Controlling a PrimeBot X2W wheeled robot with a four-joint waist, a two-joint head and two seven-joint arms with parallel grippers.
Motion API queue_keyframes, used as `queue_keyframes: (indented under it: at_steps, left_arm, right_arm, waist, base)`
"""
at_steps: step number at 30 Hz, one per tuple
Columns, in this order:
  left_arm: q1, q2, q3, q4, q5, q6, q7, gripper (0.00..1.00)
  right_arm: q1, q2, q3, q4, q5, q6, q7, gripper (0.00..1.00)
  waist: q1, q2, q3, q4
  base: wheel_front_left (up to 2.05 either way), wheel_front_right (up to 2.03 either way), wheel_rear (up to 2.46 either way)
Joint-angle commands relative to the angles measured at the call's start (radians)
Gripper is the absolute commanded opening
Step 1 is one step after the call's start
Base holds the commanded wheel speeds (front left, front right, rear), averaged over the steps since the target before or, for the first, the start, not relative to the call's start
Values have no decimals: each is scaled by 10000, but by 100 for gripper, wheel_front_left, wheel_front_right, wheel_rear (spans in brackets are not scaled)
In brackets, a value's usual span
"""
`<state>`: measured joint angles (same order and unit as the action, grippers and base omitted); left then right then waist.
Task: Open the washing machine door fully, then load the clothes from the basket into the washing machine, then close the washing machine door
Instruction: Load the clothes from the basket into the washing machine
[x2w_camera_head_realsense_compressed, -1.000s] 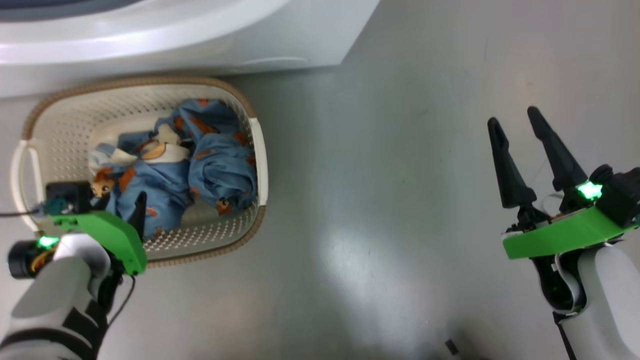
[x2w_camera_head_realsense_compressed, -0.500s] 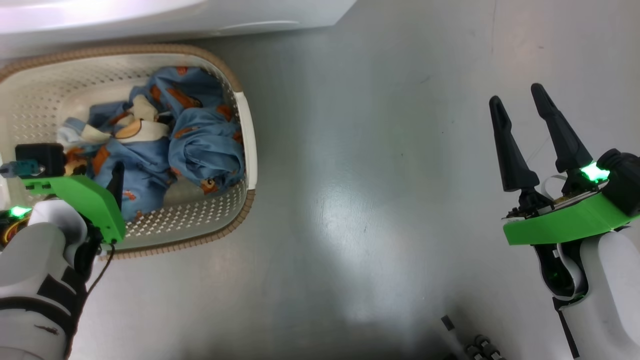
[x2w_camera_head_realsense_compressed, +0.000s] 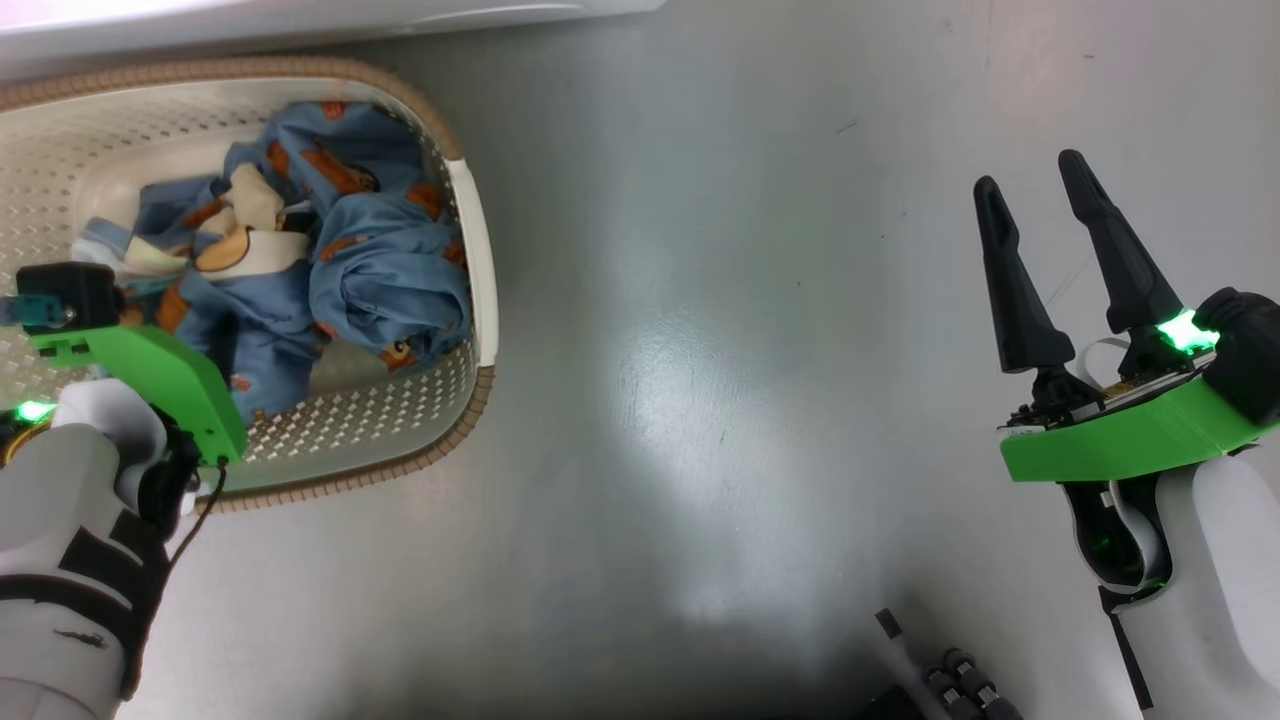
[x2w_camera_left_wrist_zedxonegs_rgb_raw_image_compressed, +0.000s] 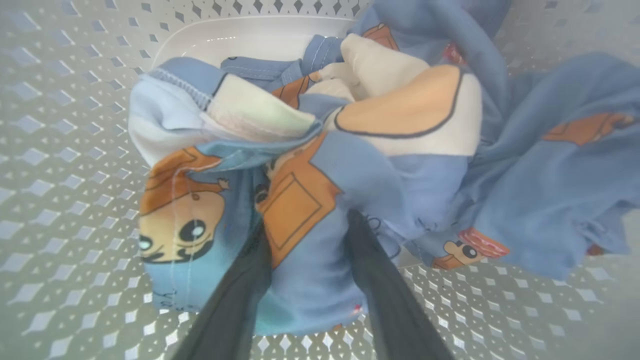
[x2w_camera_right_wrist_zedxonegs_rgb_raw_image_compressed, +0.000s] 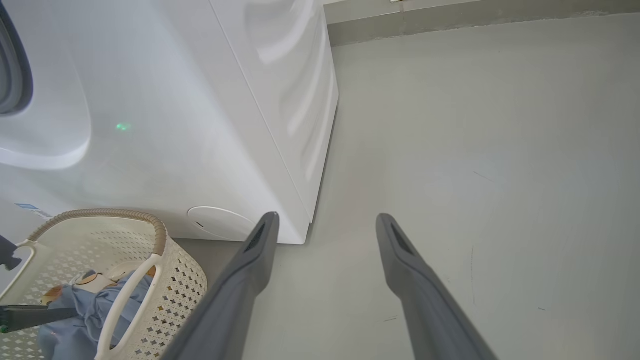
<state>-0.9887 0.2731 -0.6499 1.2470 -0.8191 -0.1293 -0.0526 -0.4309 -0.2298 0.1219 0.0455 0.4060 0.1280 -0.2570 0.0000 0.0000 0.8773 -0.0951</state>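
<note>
The cream basket with a brown rim stands on the floor in front of the white washing machine. Light blue printed clothes lie bunched inside it. In the left wrist view my left gripper is pushed down into the clothes, its two dark fingers standing apart with a fold of blue fabric between them and their tips buried in cloth. My right gripper hovers open over bare floor, far to the right of the basket, with nothing in it. The washing machine door is out of view.
Grey floor stretches between the basket and my right arm. The machine's right front corner is close to the basket. Small dark parts of my base show at the bottom edge.
The head camera has tilted, shifting the whole picture up and left. My left fingers have sunk deeper into the clothes and drawn slightly together. The right gripper stays open.
</note>
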Motion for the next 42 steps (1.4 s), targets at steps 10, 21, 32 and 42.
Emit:
queue_keyframes:
  at_steps: [10,21,32,42]
  left_arm:
    - [207,527,-16,-72,-722,-13,-340,0]
    - [775,208,111,-122,-1142,-13,-1823,0]
    - [2021,426,1102,-1805,-808,-13,-2087,0]
    - [4204,214,3477,-4323,1144,-13,-2090,0]
  right_arm:
    - [250,-2,110,-106,-200,27,-48,100]
    - [362,-4,91,116,-139,27,-48,100]
    - [1099,-89,117,555,24,27,-48,100]
    - [2139,-157,-14,815,194,27,-48,100]
  waist:
    - [0,0,-382,235]
    - [0,0,-1635,667]
    - [0,0,-3582,988]
    - [0,0,-5425,975]
  base:
    - [0,0,0]
    - [0,0,0]
    - [0,0,0]
    - [0,0,0]
